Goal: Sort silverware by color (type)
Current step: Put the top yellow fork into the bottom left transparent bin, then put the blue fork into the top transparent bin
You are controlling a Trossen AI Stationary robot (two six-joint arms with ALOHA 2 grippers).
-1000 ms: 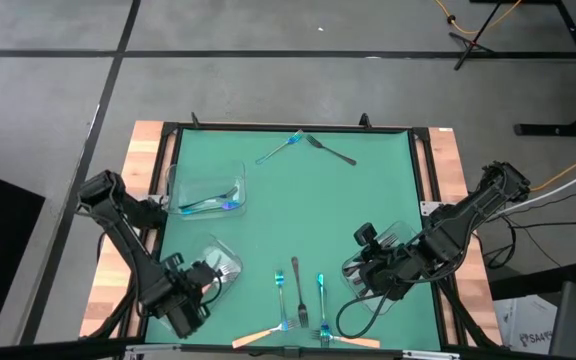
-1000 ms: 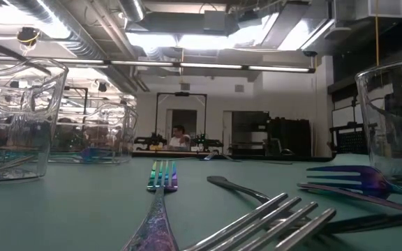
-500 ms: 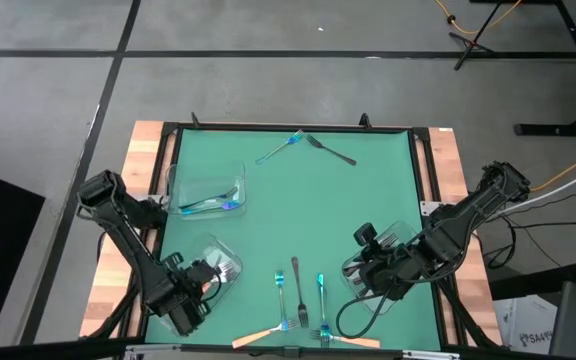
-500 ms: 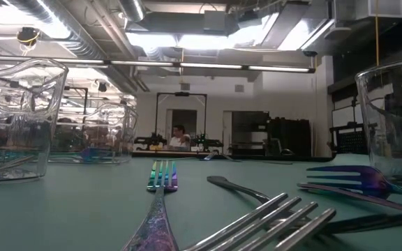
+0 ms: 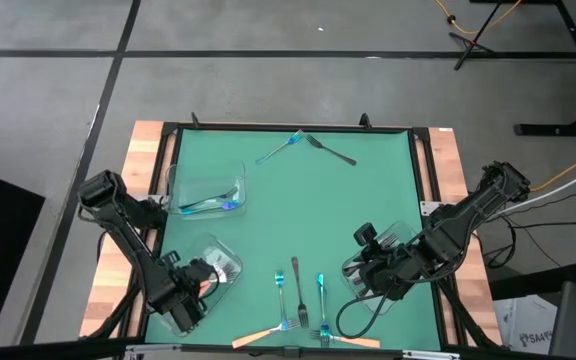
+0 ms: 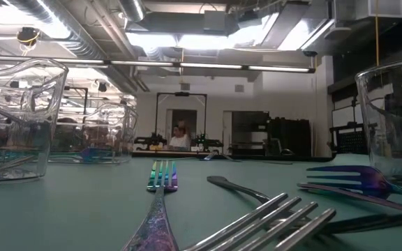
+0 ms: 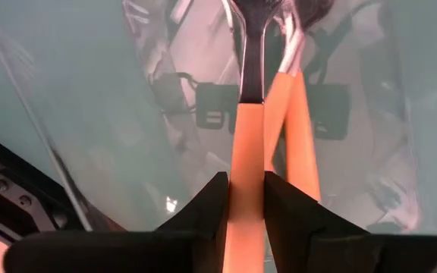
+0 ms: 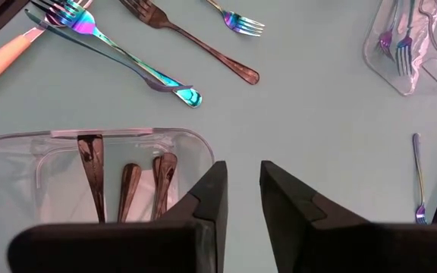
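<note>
Near edge: 2 orange-handled forks (image 5: 256, 338) (image 5: 354, 341) lie flat on green mat (image 5: 368, 190), one left of centre, one right, tines twd the middle. Just beyond them, 3 forks side by side, pointing near-far: blue-teal fork (image 5: 280, 298), dark fork (image 5: 295, 285), 2nd blue-teal fork (image 5: 321, 298). Low view has them close up: iridescent tines (image 6: 161, 178) centre, silver tines (image 6: 274, 222) right.

Near-left: L gripper (image 5: 196, 288) sits at the near-left clear tray (image 5: 230, 258), w/ the L arm reaching in from the left side. Fingers (image 7: 203, 208) clamped on the orange handle of a held fork (image 7: 247, 152), which points into the tray. 2 more orange forks lie in the tray, touching or just beside the held one; can't tell which.

Near-right: R gripper (image 5: 366, 268) over the near-right clear tray (image 5: 393, 238). Fingers (image 8: 211, 193) slightly parted, nothing btwn them. Dark forks (image 8: 127, 186) lie in the tray (image 8: 21, 144), right below the fingers.

Mid-left: far-left clear tray (image 5: 183, 172) holds blue-teal forks (image 5: 213, 205), well apart from both grippers.

Far edge, centre: blue-teal fork (image 5: 280, 148) and dark fork (image 5: 334, 152) loose on mat, tine ends close together, handles splayed L and R.

Room beyond the table: a person (image 6: 180, 139) far off, in the background.
</note>
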